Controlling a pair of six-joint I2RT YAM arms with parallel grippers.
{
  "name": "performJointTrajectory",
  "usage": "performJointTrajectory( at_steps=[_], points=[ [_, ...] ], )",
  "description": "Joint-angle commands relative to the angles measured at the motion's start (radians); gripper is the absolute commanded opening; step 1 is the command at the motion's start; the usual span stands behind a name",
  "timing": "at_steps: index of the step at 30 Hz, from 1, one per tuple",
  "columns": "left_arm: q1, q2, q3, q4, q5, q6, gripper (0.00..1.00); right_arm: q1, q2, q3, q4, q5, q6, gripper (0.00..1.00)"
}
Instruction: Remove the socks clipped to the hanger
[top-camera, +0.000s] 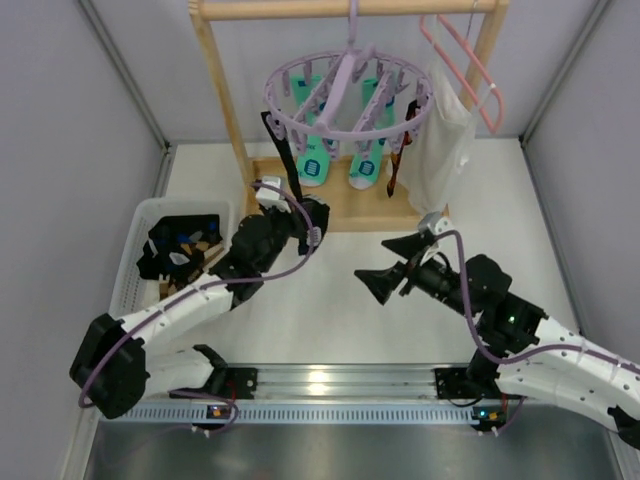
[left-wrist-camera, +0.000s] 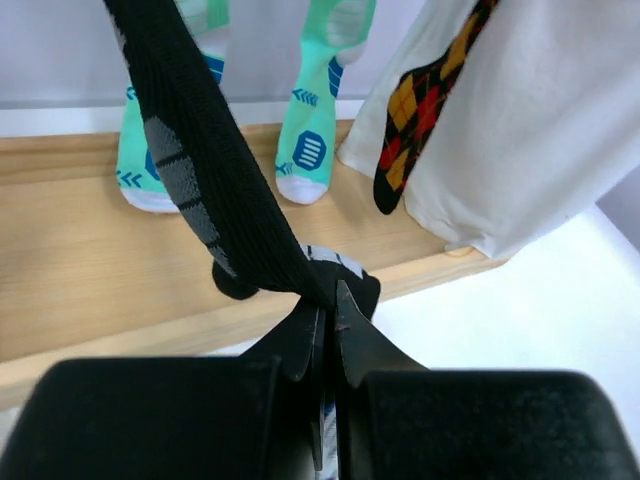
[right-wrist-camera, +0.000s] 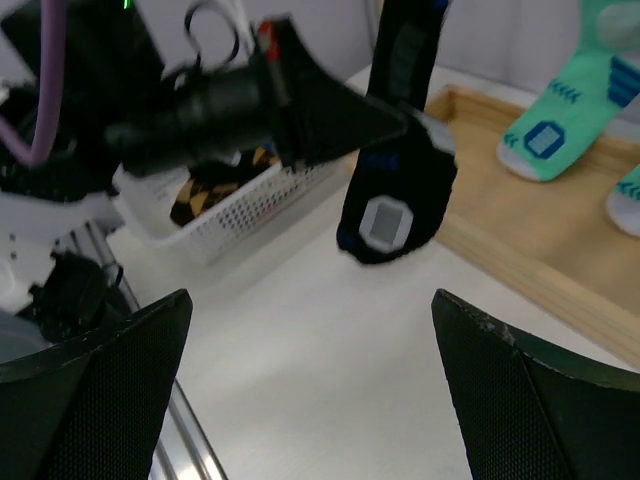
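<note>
Left gripper (left-wrist-camera: 328, 300) fingers are clenched on the middle of a black sock (left-wrist-camera: 190, 150), which rises up and to the left of the fingertips toward the lavender ring hanger (top-camera: 345, 100) from which it hangs. Right gripper (top-camera: 388, 266) fingers are spread wide and grasp nothing, with the black sock's toe ahead of them. Teal socks (top-camera: 312, 160) and an argyle sock (left-wrist-camera: 430, 100) hang beyond the left fingertips, over the wooden rack base (left-wrist-camera: 80, 260).

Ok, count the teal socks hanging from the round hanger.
2: the left teal sock hangs under the lavender hanger, the right teal sock beside it. The ring could hide more.
</note>
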Motion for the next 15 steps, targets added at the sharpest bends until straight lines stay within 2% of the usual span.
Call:
performJointTrajectory(
  at_steps=[1,4,6,11,15],
  points=[
    [-0.168,-0.016,0.022,-0.035,-0.375,0.095,0.00,0.006,0.009,0.169,-0.016,0.218,0.065,0.99],
    [-0.329,0.012,0.070,-0.091,-0.577,0.170,0.00,0.006,0.030,0.303,-0.137,0.310,0.047,1.00],
    [-0.430,0.032,0.110,-0.108,-0.642,0.217,0.00,0.004,0.041,0.392,-0.197,0.340,0.030,1.00],
    [-0.566,0.136,0.197,-0.129,-0.839,0.299,0.00,0.006,0.162,0.656,-0.378,0.383,-0.004,0.99],
    [-0.661,0.239,0.295,-0.128,-0.937,0.400,0.00,0.006,0.311,0.850,-0.537,0.369,-0.050,0.93]
  ],
)
